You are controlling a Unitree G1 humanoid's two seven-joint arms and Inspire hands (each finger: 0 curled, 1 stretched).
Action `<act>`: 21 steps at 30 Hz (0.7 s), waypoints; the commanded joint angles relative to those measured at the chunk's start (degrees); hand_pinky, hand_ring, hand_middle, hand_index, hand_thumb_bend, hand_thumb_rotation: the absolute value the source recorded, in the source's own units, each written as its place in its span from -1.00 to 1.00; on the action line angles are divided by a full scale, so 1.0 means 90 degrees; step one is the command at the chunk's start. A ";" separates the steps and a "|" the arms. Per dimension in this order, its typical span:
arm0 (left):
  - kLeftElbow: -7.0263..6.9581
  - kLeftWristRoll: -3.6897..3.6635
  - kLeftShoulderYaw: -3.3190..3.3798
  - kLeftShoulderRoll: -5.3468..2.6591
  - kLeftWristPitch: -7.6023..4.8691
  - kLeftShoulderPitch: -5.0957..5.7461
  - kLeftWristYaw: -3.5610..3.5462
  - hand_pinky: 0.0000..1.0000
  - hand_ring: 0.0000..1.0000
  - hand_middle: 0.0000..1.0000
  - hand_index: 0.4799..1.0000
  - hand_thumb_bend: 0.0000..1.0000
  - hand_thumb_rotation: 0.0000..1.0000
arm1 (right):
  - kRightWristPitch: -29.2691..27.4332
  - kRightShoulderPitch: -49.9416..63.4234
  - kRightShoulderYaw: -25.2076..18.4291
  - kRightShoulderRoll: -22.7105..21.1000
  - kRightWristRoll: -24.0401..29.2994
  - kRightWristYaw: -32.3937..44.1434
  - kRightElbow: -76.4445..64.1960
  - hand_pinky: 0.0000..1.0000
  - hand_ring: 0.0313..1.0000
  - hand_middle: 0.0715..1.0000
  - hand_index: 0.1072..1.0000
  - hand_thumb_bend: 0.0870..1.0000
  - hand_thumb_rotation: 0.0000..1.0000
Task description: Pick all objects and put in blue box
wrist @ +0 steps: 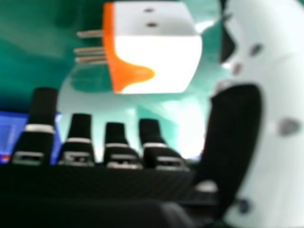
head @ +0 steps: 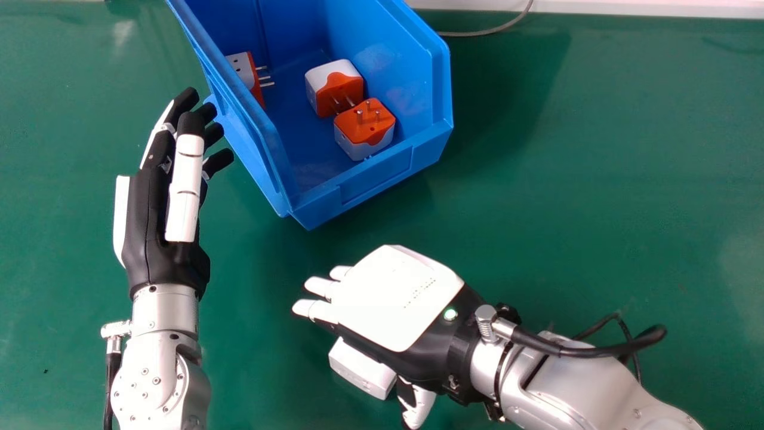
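Head view: right hand [head: 397, 298] spread, adapter [head: 360, 367] at its seven o'clock; left hand [head: 149, 239], fingers straight, at eight o'clock from blue box [head: 376, 177].

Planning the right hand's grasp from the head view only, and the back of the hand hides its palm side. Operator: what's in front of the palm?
Observer: A white and orange plug adapter; two dark holes show in one white face.
Operator: Which side are the prongs on?
Observer: The metal prongs stick out of its orange side, facing away from the right hand's thumb.
Operator: Is it gripped?
Observer: Doesn't look it. The tabletop shows between the adapter and the fingertips, and between the adapter and the thumb.
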 commanded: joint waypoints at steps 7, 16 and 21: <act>-0.0003 -0.0104 0.0020 -0.0001 -0.0148 0.0008 -0.0078 0.61 0.71 0.73 0.50 0.26 0.58 | -0.0120 -0.0065 0.0067 0.0000 0.0022 -0.0165 0.0078 0.37 0.80 0.85 0.71 0.44 -1.00; -0.0034 -0.0058 0.0007 -0.0002 -0.0141 0.0028 -0.0046 0.61 0.71 0.73 0.49 0.27 0.57 | -0.0063 -0.0093 0.0197 0.0015 -0.0008 -0.0027 0.0216 0.37 0.80 0.86 0.71 0.42 -1.00; -0.0037 -0.0033 -0.0004 0.0020 -0.0145 0.0034 -0.0050 0.61 0.71 0.73 0.49 0.27 0.57 | -0.0093 -0.0104 0.0280 0.0024 -0.0013 -0.0048 0.0345 0.37 0.80 0.85 0.71 0.42 -1.00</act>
